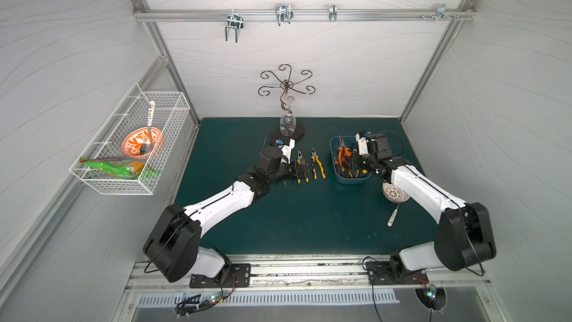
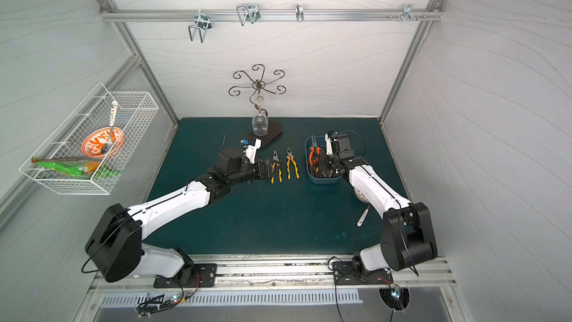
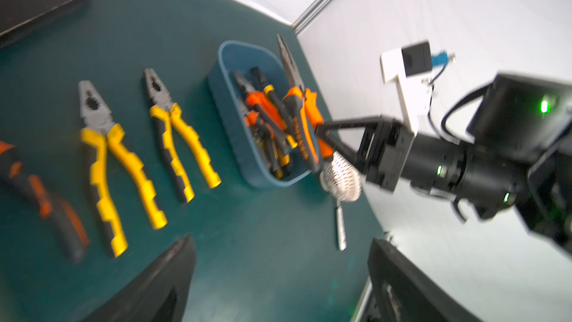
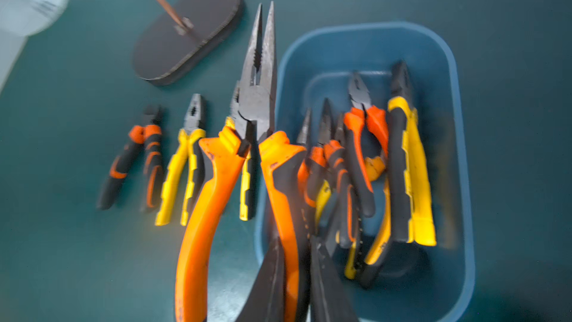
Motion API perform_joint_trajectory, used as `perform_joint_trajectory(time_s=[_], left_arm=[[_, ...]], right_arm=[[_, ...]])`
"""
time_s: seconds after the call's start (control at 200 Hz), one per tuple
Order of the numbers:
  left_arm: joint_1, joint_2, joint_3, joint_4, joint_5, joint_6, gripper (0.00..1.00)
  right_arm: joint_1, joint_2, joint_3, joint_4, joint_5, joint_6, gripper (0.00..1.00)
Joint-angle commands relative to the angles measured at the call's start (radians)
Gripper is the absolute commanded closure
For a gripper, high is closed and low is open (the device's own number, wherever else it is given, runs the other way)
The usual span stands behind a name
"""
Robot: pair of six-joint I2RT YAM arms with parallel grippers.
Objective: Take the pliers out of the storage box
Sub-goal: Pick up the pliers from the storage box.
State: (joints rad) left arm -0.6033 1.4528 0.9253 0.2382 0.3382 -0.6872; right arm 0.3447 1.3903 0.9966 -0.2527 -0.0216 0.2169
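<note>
**Item 1: right gripper** [image 4: 298,277]. We record it clenched on one handle of the long-nose pliers [image 4: 258,88], orange-and-black. They are carried over the storage box [image 4: 456,94] with the free handle splayed aside. Risk: held by a single handle, the tool may pivot or slide in the grip. We cannot tell whether the handle ends are clear of the heap, so a lift may hook a neighbour.

**Item 2: boxed pliers** [image 4: 402,165]. Several lie lengthwise in the storage box with their handles crossed. Risk: a tangled one rides up with the held tool and drops.

**Item 3: storage box.** Blue tub on the bench [image 1: 278,218], which we judge to be light. Risk: a snag drags or tips it against the mesh strainer [image 1: 390,195] just beside it.

**Item 4: laid-out pliers** [image 3: 114,162]. Three lie in a row on the bench beside the box, two yellow and one orange-and-black. Risk: the free space next to the box is narrow, so a swinging tool may knock the row askew.

**Item 5: left gripper** [image 3: 280,243]. Released, with the jaws wide and nothing between them. It hangs over the end of the row farthest from the box. Risk: both arms meet at the row, and either could sweep it.

**Item 6: wine glass** [image 1: 288,122]. It hangs on its stand behind the row. Risk: the long nose strikes it.
</note>
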Motion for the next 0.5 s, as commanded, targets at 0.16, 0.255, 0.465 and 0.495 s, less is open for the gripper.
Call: perform_joint_trajectory(time_s=[0.16, 0.255, 0.465, 0.495], left_arm=[[0.003, 0.146, 0.152, 0.26, 0.086, -0.223, 0.26], [0.002, 0.202, 0.171, 0.351, 0.098, -0.257, 0.38], [-0.002, 0.319, 0.259, 0.401, 0.098, -0.3, 0.43], [-0.002, 0.331, 0.273, 0.397, 0.099, -0.301, 0.44]], right_arm=[[0.07, -0.118, -0.033, 0.157, -0.054, 0.045, 1.0], [0.097, -0.133, -0.042, 0.194, -0.079, 0.076, 1.0], [0.169, -0.148, -0.043, 0.224, -0.063, 0.081, 1.0], [0.172, -0.147, -0.042, 0.226, -0.071, 0.082, 1.0]])
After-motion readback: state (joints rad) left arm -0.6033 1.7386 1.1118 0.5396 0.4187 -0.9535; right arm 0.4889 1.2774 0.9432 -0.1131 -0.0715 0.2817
